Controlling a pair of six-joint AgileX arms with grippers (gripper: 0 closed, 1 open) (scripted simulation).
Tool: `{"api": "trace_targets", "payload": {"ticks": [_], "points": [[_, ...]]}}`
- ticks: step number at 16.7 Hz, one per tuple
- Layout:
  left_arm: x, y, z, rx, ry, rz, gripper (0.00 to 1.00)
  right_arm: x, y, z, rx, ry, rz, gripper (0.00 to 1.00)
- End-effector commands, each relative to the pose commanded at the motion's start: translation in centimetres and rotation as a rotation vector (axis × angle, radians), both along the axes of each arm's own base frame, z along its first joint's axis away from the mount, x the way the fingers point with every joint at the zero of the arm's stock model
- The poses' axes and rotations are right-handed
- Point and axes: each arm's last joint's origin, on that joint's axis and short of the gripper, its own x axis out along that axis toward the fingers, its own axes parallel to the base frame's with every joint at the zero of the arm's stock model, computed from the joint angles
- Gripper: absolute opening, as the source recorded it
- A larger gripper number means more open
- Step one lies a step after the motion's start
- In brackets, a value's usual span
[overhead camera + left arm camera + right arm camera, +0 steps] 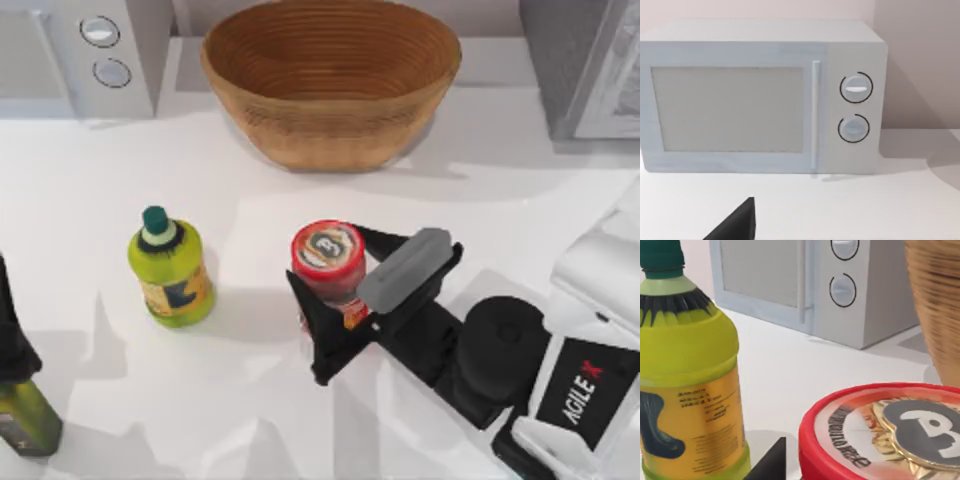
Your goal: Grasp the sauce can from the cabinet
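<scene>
While the sauce can (327, 259) stands upright on the white table (90, 200), a little right of centre in the top view, my right gripper (338, 302) reaches in from the lower right with its two dark fingers spread to either side of the can. One finger (385, 241) lies along the can's far right side, the other (315, 335) along its near left side; the jaws are open around the can, and I cannot tell whether either finger touches it. In the right wrist view the can's red-rimmed lid (880, 432) sits close below the camera, with a dark fingertip (770, 462) beside it.

A yellow-green bottle (171, 268) with a dark green cap stands to the can's left, clearly apart from it. A woven basket (330, 80) sits behind the can toward the table's far edge, and a white microwave (85, 55) occupies the far left corner.

My left arm (15, 370) is parked at the table's left edge; whether its fingers are open or closed cannot be told.
</scene>
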Motion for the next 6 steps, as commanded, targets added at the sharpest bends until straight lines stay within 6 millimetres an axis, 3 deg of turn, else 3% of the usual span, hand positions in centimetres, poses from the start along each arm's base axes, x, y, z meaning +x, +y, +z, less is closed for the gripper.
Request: {"api": "trace_targets", "payload": {"ticks": [6], "points": [[0.00, 0.00, 0.00, 0.000, 0.000, 0.000, 1.00, 0.00, 0.00, 0.00, 0.000, 0.000, 0.000, 1.00]]}}
